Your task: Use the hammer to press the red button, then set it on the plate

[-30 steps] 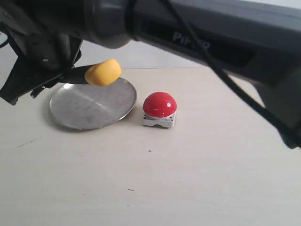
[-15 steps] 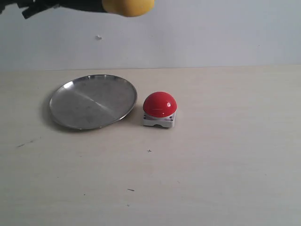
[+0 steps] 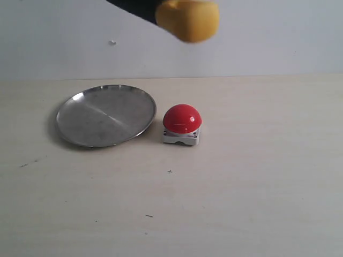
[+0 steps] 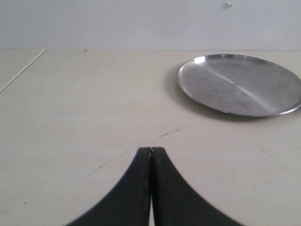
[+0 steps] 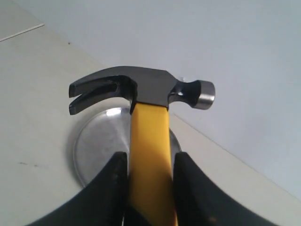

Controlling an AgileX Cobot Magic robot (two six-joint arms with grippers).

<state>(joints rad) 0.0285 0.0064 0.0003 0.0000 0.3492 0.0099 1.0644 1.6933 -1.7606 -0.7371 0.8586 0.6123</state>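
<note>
My right gripper (image 5: 149, 162) is shut on the yellow handle of the hammer (image 5: 143, 89), whose dark steel head stands above the jaws. In the exterior view only the hammer's yellow end (image 3: 187, 19) shows, high at the top edge, up and slightly right of the red button (image 3: 182, 118). That button sits on its small white base on the table, just right of the shiny round plate (image 3: 106, 114). The right wrist view shows the plate (image 5: 101, 141) behind the handle. My left gripper (image 4: 151, 150) is shut and empty, low over the table, with the plate (image 4: 240, 84) ahead of it and off to one side.
The pale table (image 3: 241, 187) carries a few small dark marks (image 3: 170, 172) in front of the button. A plain grey wall (image 3: 268, 43) rises behind the table's far edge.
The right arm, which filled the top of the exterior view, has lifted out of it. The hammer's yellow end has gone up from the plate's rim and then right, toward the button.
</note>
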